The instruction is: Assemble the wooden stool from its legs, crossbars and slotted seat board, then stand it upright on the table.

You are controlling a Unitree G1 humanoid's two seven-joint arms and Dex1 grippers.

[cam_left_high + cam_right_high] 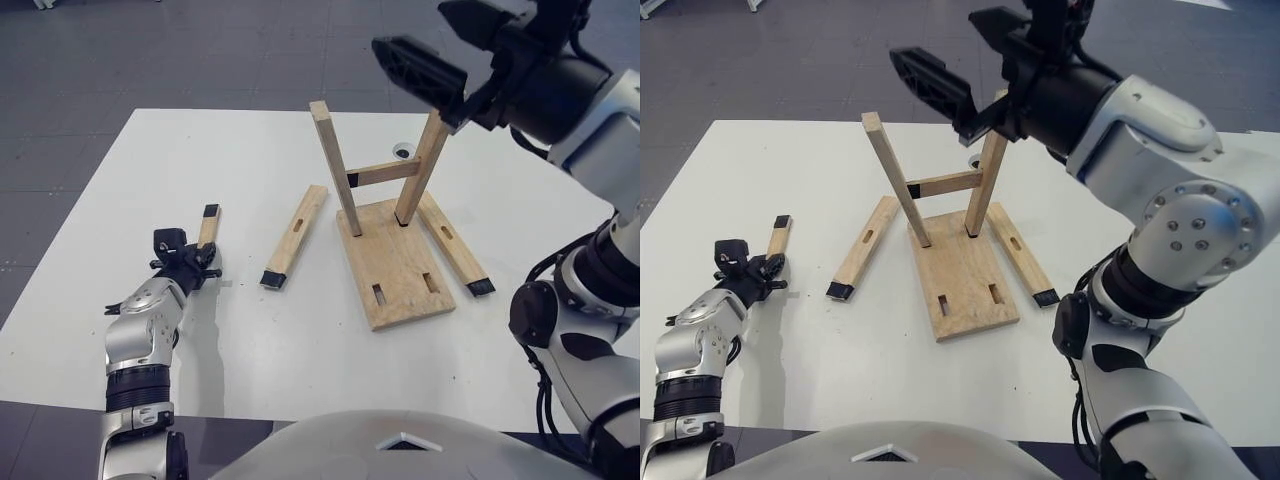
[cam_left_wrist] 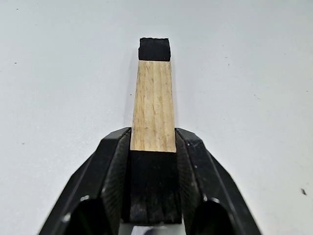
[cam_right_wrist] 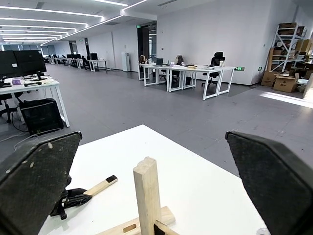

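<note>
The left tool [image 2: 153, 147] is pinching the near, black-capped end of a short crossbar [image 2: 154, 93]. Its two fingers press on the wood's sides, low over the left part of the table [image 1: 250, 340]. We judge that the bar is gripped by one end so that its far black tip stays free for the right tool to take.

Right of it a loose leg [image 1: 297, 233] lies flat with its slot facing up and its black foot towards us, apart from the seat board [image 1: 400, 285]. Lying that way, its slot is open to the crossbar.

The seat board lies flat near the table's middle, and we take it that the stool is being built upside down on it. The left upright leg [image 1: 335, 165] and the right upright leg [image 1: 420, 175] stand in the board's far slots, splayed apart toward their tops. A fitted crossbar [image 1: 385, 172] ties them together. The two near slots [image 1: 380, 294] are empty, waiting for the other pair. A second loose leg [image 1: 455, 247] lies just beside the board's right edge, black foot towards us.

The right tool [image 1: 450, 45] hangs above the top of the right upright leg with its fingers spread wide and nothing between them. We judge it is moving to take the crossbar from the left tool. By our reckoning the task is about half done. Two legs and one crossbar remain to be fitted before the stool can be turned upright.
</note>
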